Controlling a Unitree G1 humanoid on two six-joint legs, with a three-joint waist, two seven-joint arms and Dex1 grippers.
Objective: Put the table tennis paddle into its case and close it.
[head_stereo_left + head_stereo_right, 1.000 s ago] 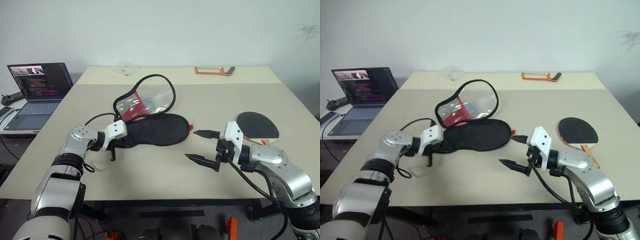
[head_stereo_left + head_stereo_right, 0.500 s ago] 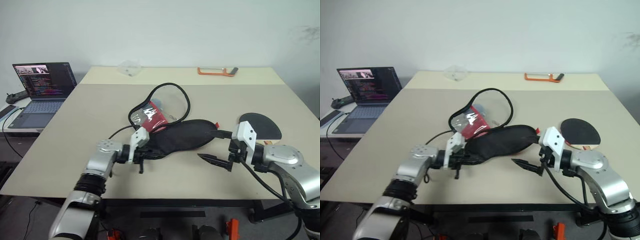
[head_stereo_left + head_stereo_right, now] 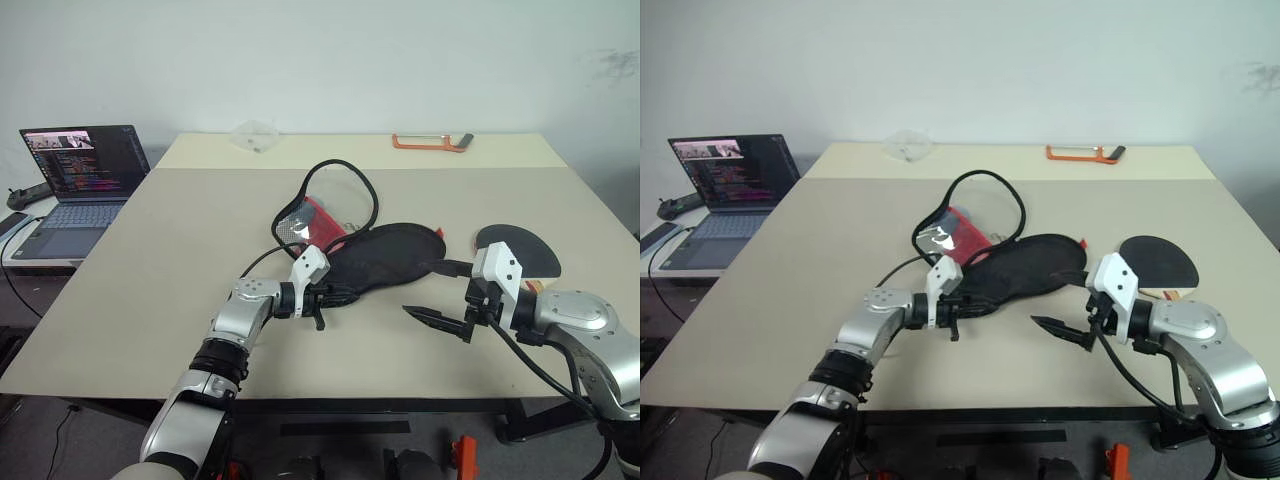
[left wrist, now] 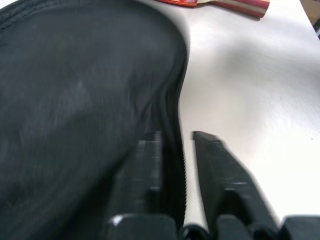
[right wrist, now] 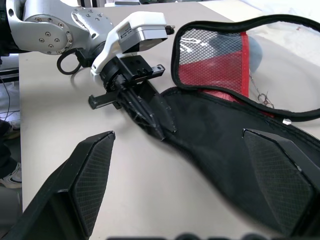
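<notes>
case lies unzipped on worktop, its rim between slightly parted left gripper fingers; right gripper spread wide, empty, paddle just behind it.

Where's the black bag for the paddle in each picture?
Left eye view: the case lies mid-table, just right of centre.
Right eye view: the case is in the same mid-table spot.
Left wrist view: the case is close up, its zip edge between the left gripper jaws.
Right wrist view: the case lies open, clear flap raised.
Shared landmark: the left gripper at the case's edge.
</notes>
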